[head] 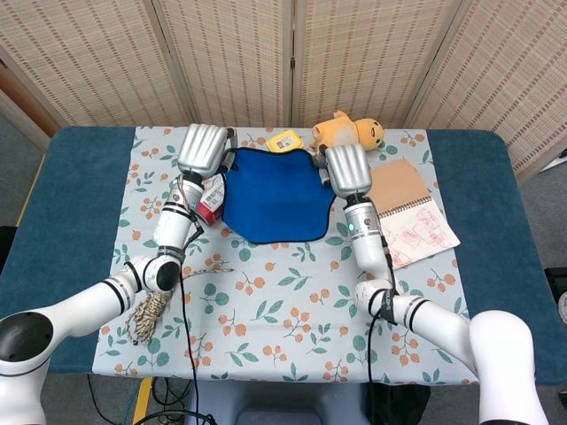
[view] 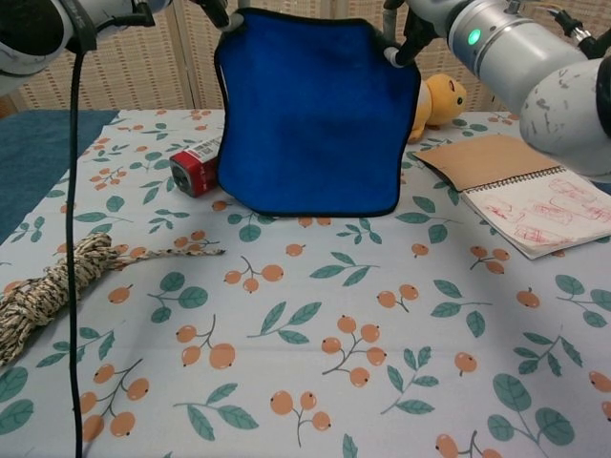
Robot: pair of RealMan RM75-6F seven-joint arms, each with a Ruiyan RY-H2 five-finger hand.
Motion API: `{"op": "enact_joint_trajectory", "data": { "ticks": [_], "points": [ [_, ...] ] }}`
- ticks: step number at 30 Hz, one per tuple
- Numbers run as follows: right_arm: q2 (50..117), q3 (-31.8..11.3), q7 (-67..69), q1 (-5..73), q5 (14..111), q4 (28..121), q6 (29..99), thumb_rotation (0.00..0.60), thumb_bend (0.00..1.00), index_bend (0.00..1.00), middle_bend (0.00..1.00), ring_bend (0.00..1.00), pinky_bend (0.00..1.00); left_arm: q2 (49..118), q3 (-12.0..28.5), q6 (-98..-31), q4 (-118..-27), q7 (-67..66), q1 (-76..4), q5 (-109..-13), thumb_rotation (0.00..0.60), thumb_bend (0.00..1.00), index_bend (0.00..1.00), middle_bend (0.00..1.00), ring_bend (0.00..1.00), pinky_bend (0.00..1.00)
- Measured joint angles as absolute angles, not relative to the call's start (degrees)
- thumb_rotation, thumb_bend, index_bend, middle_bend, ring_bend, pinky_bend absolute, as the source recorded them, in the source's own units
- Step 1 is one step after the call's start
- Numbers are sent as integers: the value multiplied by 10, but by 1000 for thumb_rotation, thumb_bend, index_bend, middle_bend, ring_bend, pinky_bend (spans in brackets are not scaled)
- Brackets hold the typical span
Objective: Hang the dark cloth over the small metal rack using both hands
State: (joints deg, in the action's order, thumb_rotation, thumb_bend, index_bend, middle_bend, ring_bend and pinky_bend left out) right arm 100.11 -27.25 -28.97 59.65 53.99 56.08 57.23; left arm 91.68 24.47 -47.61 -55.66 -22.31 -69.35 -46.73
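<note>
The dark blue cloth (head: 276,202) hangs spread out above the back of the table, its top edge pulled nearly straight. My left hand (head: 204,149) holds its upper left corner and my right hand (head: 347,168) holds its upper right corner. In the chest view the cloth (view: 310,110) fills the upper middle, with its lower hem just above the tablecloth. There the fingers (view: 393,50) of the right hand show at its corner, and the left hand is almost cut off by the top edge. The metal rack shows in neither view.
A red can (head: 211,204) lies left of the cloth, and a yellow container (head: 285,138) peeks out behind it. A plush toy (head: 350,131) and an open notebook (head: 413,220) are at the back right. A coiled rope (view: 52,286) lies front left.
</note>
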Motion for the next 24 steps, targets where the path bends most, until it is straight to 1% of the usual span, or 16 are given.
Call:
{"op": "enact_joint_trajectory", "data": {
  "ticks": [3, 4, 5, 7, 9, 10, 12, 13, 15, 16, 17, 20, 21, 24],
  "points": [
    [1005, -275, -296, 604, 531, 556, 571, 600, 371, 558, 958, 912, 987, 919, 246, -475, -550, -235, -696, -453, 600, 436, 526, 988, 905, 1000],
    [1007, -276, -299, 606, 527, 554, 570, 600, 364, 537, 957, 911, 988, 920, 247, -475, -548, -238, -697, -449, 600, 435, 517, 976, 892, 1000],
    [1008, -277, -302, 607, 524, 553, 570, 600, 346, 493, 954, 910, 988, 921, 248, -474, -547, -242, -697, -442, 600, 431, 488, 941, 856, 1000],
    [1010, -278, -310, 609, 515, 551, 570, 600, 283, 359, 947, 906, 988, 921, 248, -472, -547, -250, -698, -431, 600, 389, 394, 822, 739, 994],
    [1012, -279, -318, 610, 506, 551, 570, 600, 200, 221, 937, 896, 988, 920, 248, -469, -550, -265, -698, -414, 600, 306, 276, 638, 595, 972],
    [1011, -279, -324, 611, 500, 551, 569, 600, 152, 144, 931, 891, 988, 919, 248, -468, -552, -274, -698, -406, 600, 282, 240, 567, 544, 956],
    [1010, -280, -333, 611, 490, 554, 568, 600, 105, 62, 926, 888, 988, 916, 247, -467, -561, -292, -699, -387, 600, 239, 173, 420, 430, 893],
    [1008, -279, -338, 611, 485, 556, 567, 600, 86, 34, 924, 887, 987, 914, 246, -467, -565, -298, -699, -380, 600, 232, 155, 380, 395, 861],
    [1005, -278, -341, 610, 482, 561, 567, 600, 56, 3, 922, 885, 987, 911, 246, -466, -574, -308, -699, -366, 600, 221, 105, 254, 280, 715],
    [1002, -276, -340, 609, 483, 563, 568, 600, 47, 0, 920, 884, 988, 910, 245, -465, -578, -311, -699, -361, 600, 221, 96, 231, 258, 685],
    [1001, -275, -339, 608, 484, 565, 569, 600, 44, 0, 920, 884, 988, 908, 245, -465, -583, -314, -700, -354, 600, 221, 79, 187, 216, 620],
    [993, -273, -334, 604, 488, 575, 575, 600, 38, 0, 906, 869, 987, 902, 245, -468, -597, -317, -699, -347, 600, 220, 67, 146, 157, 489],
    [989, -271, -332, 602, 490, 579, 576, 600, 38, 0, 898, 861, 987, 901, 245, -470, -601, -317, -699, -347, 600, 220, 67, 141, 151, 466],
    [976, -265, -324, 592, 501, 596, 585, 600, 44, 8, 874, 839, 987, 894, 244, -478, -616, -312, -693, -346, 600, 220, 67, 140, 149, 446]
  ]
}}
